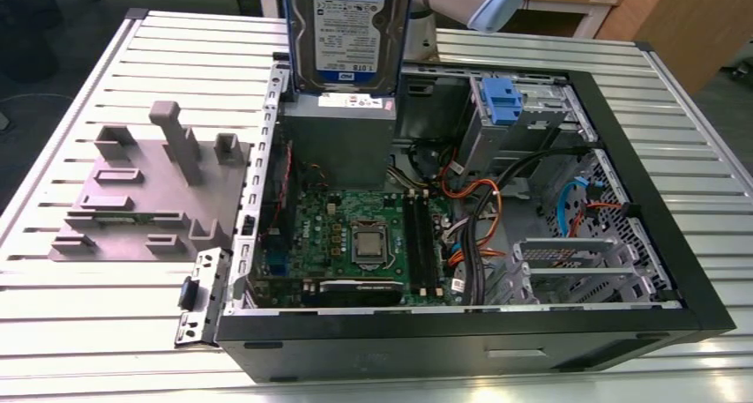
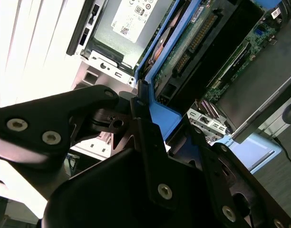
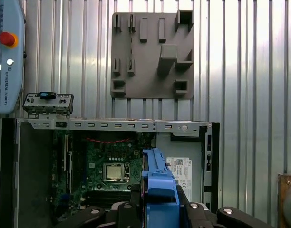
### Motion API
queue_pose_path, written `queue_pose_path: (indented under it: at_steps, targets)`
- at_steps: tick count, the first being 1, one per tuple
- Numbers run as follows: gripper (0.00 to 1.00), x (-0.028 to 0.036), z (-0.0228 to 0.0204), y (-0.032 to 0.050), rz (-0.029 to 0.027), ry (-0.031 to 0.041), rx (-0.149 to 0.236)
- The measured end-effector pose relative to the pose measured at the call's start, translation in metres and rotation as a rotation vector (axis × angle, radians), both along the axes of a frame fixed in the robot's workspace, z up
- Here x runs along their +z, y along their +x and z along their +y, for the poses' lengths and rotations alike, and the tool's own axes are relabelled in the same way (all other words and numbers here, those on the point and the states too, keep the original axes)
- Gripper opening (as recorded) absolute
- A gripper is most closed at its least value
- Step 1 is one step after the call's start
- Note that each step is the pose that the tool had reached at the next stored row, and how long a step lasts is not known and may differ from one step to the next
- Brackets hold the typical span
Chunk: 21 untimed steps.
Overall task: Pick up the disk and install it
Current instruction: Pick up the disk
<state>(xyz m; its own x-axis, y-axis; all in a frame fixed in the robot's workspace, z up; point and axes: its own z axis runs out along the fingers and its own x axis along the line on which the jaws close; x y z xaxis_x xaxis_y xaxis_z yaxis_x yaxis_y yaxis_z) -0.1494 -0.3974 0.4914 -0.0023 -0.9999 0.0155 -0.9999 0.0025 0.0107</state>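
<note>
Exterior view: we see the open computer case [image 1: 471, 337] with its motherboard [image 1: 353, 235] inside; in the first wrist view the gripper [image 3: 160, 209] is pinching the disk [image 3: 159, 178] by its blue rails.

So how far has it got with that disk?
Done: the pick-up. The gripper is shut on the disk, holding it upright above the open computer case. Left: the install, since the disk is not yet seated inside the case.
</note>
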Motion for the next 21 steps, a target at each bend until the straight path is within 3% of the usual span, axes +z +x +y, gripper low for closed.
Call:
queue_pose_path:
  at_steps: [9, 16, 21]
  targets:
    - [0.36, 0.0, -0.001, 0.0001, 0.0, -0.0001, 0.0]
    - [0.36, -0.0004, -0.0135, 0.0003, -0.0001, 0.0001, 0.0]
    - [0.36, -0.0006, -0.0163, 0.0067, 0.0001, -0.0001, 0.0]
